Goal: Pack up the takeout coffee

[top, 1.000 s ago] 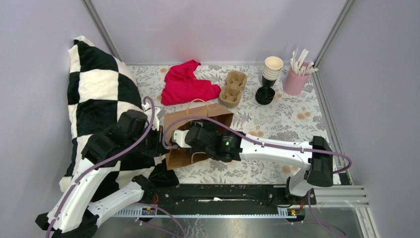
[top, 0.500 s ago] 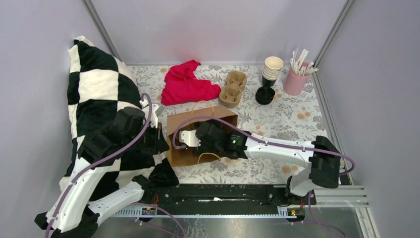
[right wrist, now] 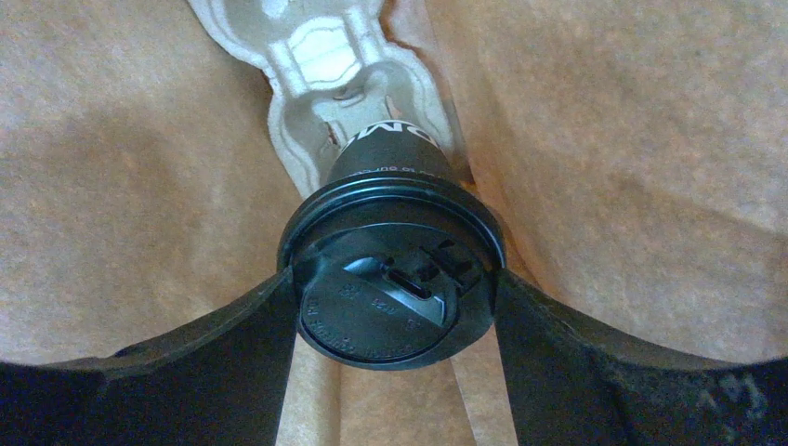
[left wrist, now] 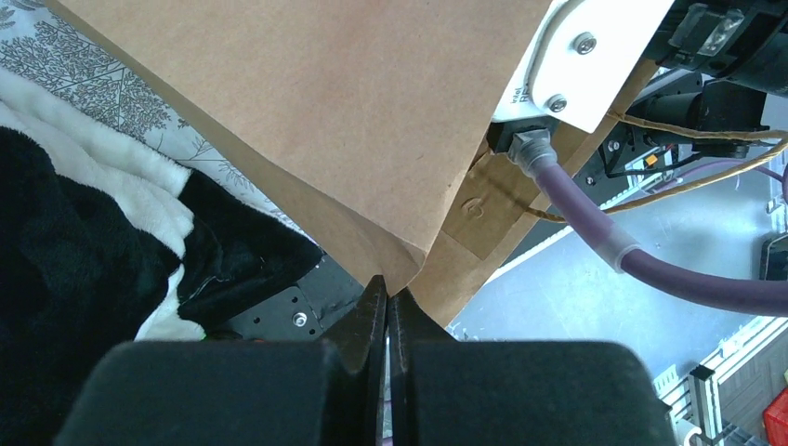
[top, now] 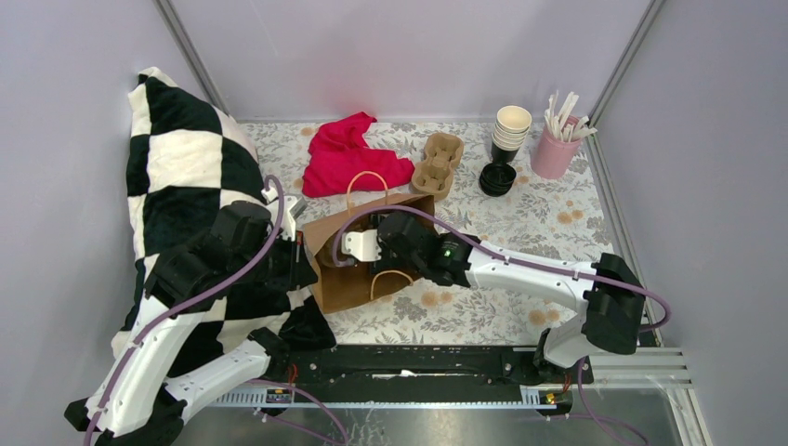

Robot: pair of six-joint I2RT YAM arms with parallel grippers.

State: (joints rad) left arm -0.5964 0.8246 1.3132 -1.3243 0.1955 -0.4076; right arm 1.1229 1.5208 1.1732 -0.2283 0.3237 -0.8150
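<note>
Takeout coffee (right wrist: 390, 293) between right fingers (right wrist: 232, 348) inside paper bag (right wrist: 613, 139), lettering illegible

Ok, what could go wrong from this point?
The right claw grips the takeout coffee only by its lid rim; squeezing may pop the lid or tip the cup onto the carrier. The left claw pinches just an edge of the bag; it could slip or tear, closing the mouth on the right arm.
</note>
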